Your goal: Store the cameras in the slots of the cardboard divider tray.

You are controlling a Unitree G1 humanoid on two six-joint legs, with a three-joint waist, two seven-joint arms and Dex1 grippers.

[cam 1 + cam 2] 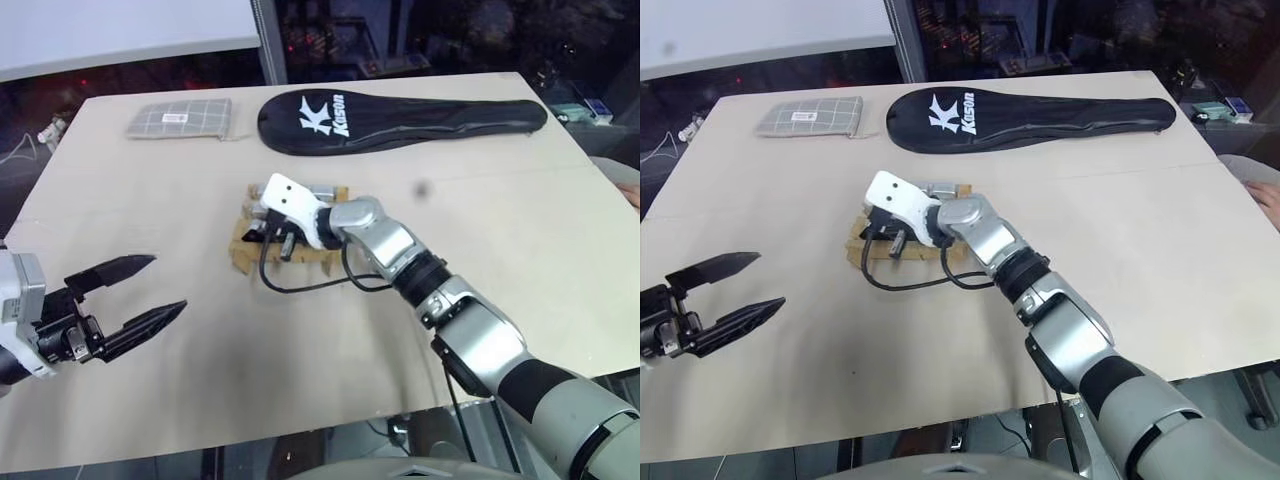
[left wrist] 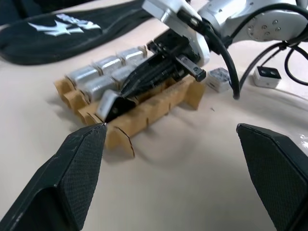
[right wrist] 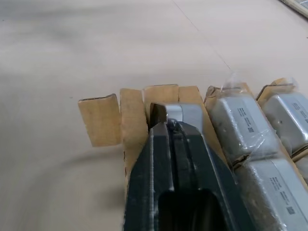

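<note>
The right gripper (image 3: 169,126) is pressed shut against a silvery grey camera (image 2: 107,103), pushing on it at a corner slot of the cardboard divider tray (image 1: 243,246) in mid-frame. The camera looks small, rigid and smooth-cased, likely light but slippery, best nipped across flat sides. Lower left, the left gripper (image 1: 145,292) hangs spread and empty, while two white cameras (image 2: 217,79) lie beside the tray.

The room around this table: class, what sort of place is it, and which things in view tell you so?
Probably a lab or workshop, not a home: a bare plywood table, loose cables beside it on the floor, and dark electronics racks behind it.
</note>
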